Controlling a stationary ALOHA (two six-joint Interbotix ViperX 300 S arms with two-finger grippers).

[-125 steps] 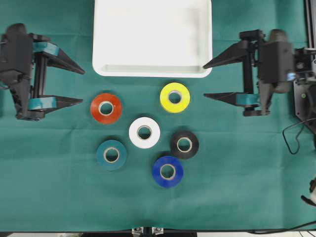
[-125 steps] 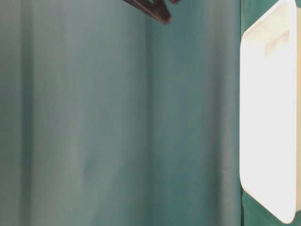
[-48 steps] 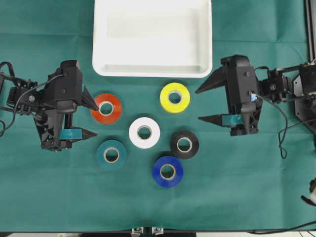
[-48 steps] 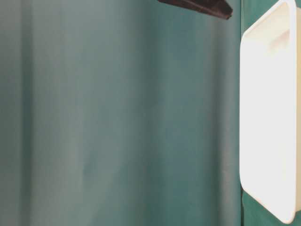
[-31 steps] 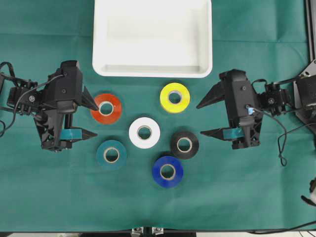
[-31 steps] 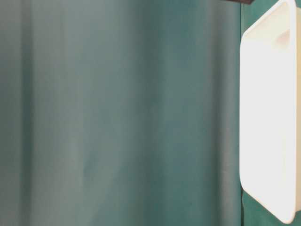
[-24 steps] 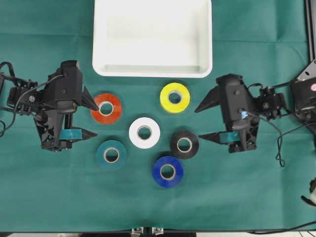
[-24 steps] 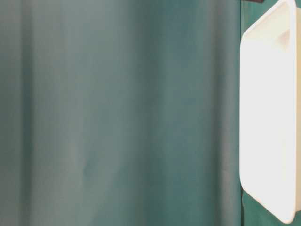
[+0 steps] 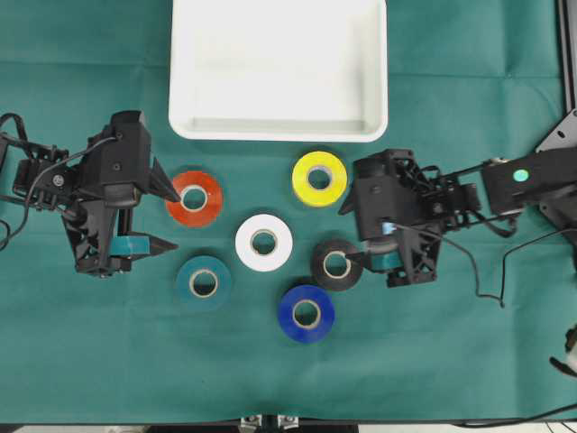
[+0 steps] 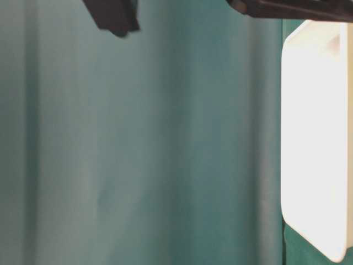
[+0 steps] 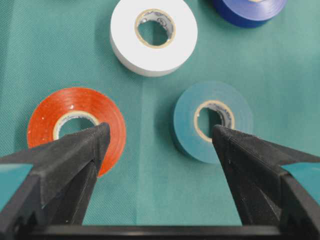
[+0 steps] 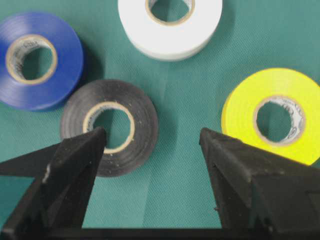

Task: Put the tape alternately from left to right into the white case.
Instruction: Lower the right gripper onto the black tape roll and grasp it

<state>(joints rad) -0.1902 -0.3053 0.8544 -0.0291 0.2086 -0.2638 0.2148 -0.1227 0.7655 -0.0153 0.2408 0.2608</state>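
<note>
Six tape rolls (image 9: 264, 242) lie clustered on the desk (image 9: 451, 361) below the white case (image 9: 278, 131), between the left gripper (image 9: 160, 220) and right gripper (image 9: 348, 233).

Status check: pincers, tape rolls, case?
Left pincer open by red-orange roll; right pincer open, between yellow roll and black roll. All six rolls on cloth. White case holds none. Nothing blocking.

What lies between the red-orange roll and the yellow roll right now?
Only bare green cloth separates the red-orange roll from the yellow roll in the overhead view; the white roll sits below that line.
</note>
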